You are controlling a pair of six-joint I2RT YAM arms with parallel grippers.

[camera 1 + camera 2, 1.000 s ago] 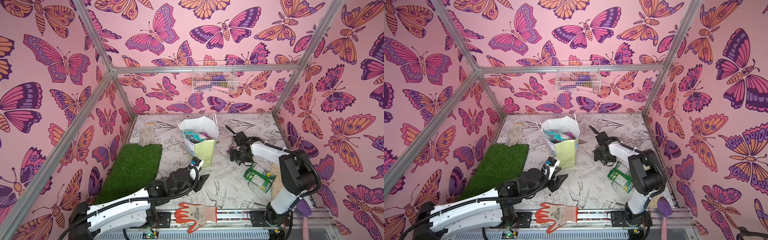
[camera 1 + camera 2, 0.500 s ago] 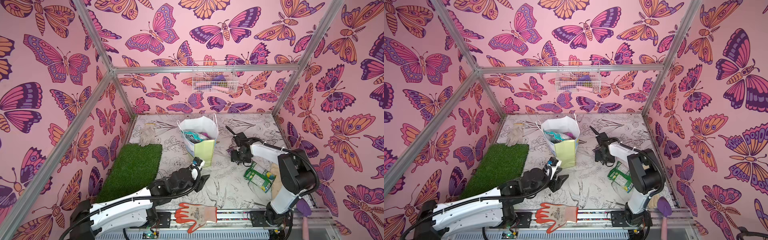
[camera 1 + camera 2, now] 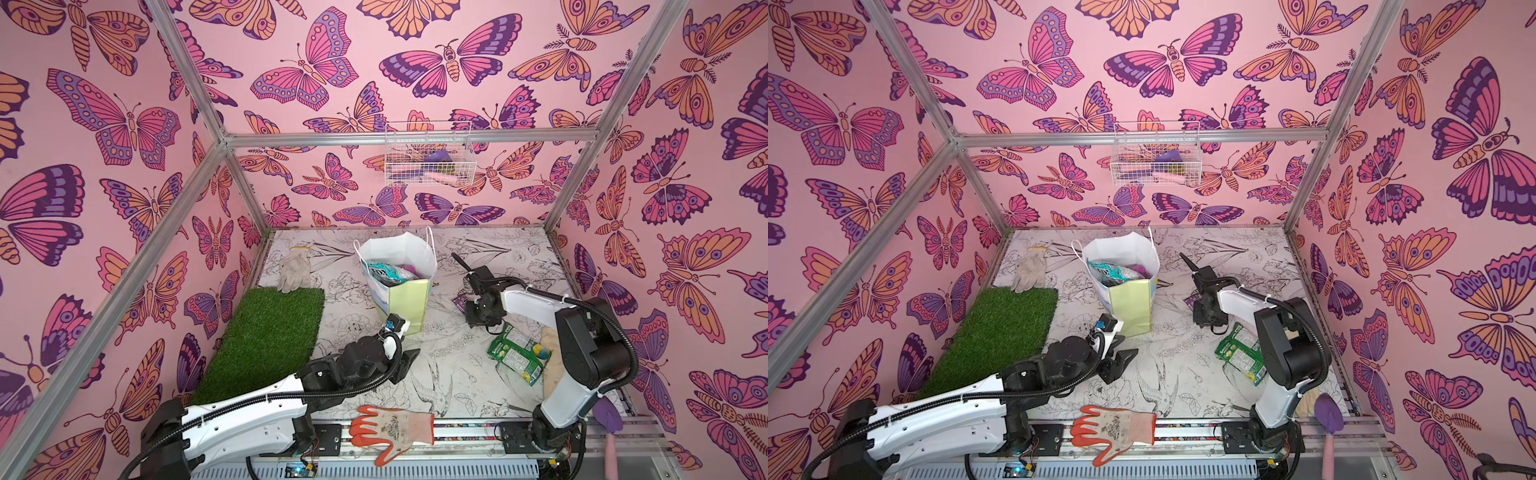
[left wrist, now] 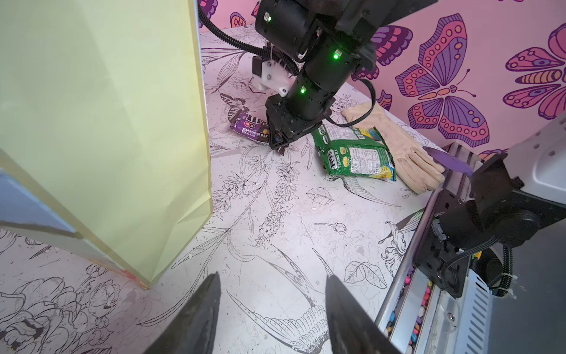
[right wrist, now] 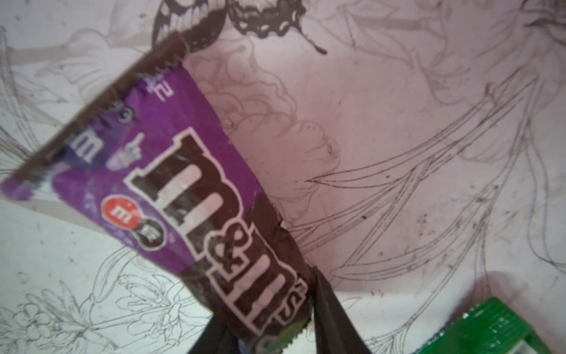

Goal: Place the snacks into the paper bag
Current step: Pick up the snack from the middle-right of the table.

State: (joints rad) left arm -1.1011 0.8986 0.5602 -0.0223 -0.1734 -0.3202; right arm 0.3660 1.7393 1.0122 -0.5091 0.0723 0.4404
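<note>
- The M&M's packet (image 5: 190, 196) lies flat on the worktop (image 3: 457, 374), to the right of the paper bag (image 3: 405, 303) and apart from it.
- My right claw (image 4: 279, 144) is down on the packet's near end. It is closing, with my fingers (image 5: 333, 318) to either side of that end, but I don't have hold of it yet.
- The green-and-yellow Fox's Spring Tea bag (image 4: 355, 153) lies just beside my right claw, touching a pale cloth glove (image 4: 407, 165).
- The paper bag stands upright, with a teal packet (image 3: 384, 270) and something magenta inside.
- My left claw (image 4: 273, 275) hangs near the bag's front corner, about half open, holding nothing.
</note>
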